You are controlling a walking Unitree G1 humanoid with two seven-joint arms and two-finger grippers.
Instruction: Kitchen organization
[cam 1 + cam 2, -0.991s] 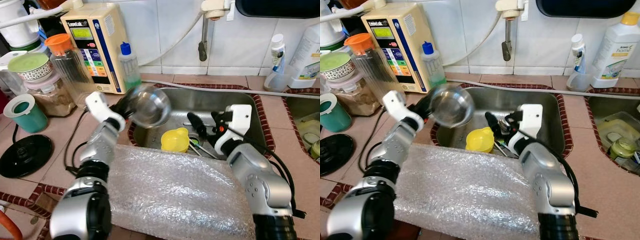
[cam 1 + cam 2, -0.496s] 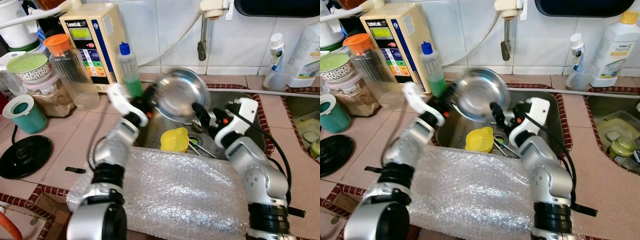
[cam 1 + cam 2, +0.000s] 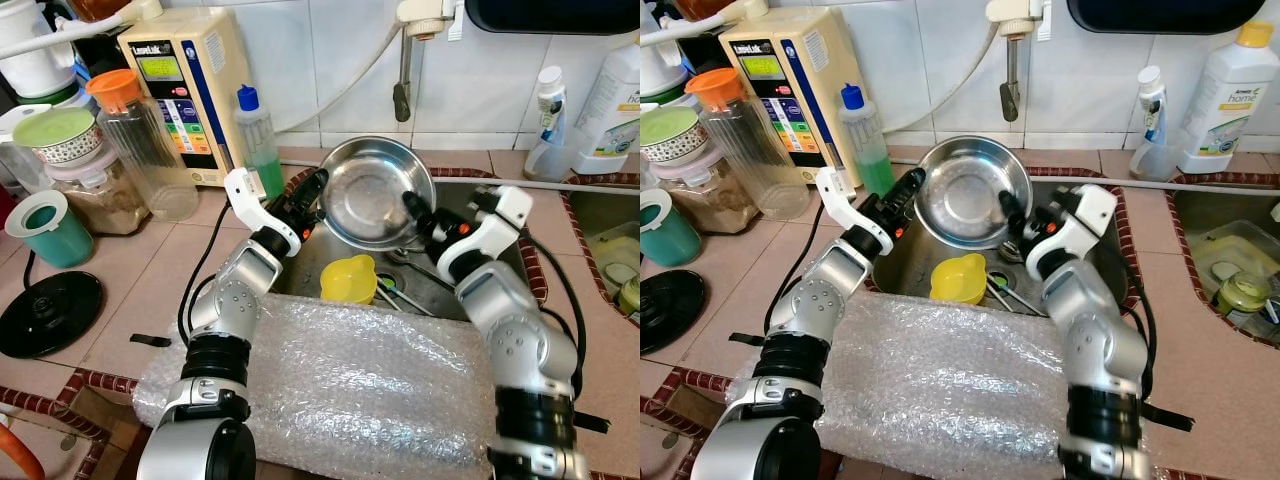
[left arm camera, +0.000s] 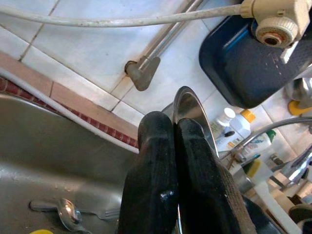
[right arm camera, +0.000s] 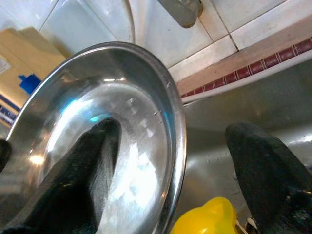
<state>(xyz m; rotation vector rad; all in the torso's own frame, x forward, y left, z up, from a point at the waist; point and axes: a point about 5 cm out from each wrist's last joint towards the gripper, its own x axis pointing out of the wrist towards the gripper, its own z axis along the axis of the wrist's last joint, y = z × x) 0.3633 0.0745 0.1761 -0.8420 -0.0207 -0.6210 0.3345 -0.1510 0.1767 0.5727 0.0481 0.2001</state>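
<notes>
A shiny steel bowl [image 3: 375,190] hangs tilted above the sink [image 3: 455,190], its hollow facing me. My left gripper [image 3: 312,190] is shut on the bowl's left rim; the left wrist view shows both fingers [image 4: 156,161] pinching the thin edge [image 4: 192,112]. At the bowl's right rim my right gripper [image 3: 418,215] is open and straddles the edge. In the right wrist view one finger [image 5: 87,165] lies inside the bowl [image 5: 97,122] and the other [image 5: 263,165] outside. A yellow cup [image 3: 350,278] and some cutlery [image 3: 402,295] lie in the sink below.
A sheet of bubble wrap [image 3: 360,390] covers the counter in front of the sink. A water unit [image 3: 190,90], a green soap bottle [image 3: 258,140], a jar with an orange lid [image 3: 140,140] and a teal cup [image 3: 45,225] stand at the left. The tap [image 3: 403,80] hangs above the bowl.
My left gripper has carried the bowl to the right and back, over the sink. The right gripper has shifted a little to the bowl's right rim.
</notes>
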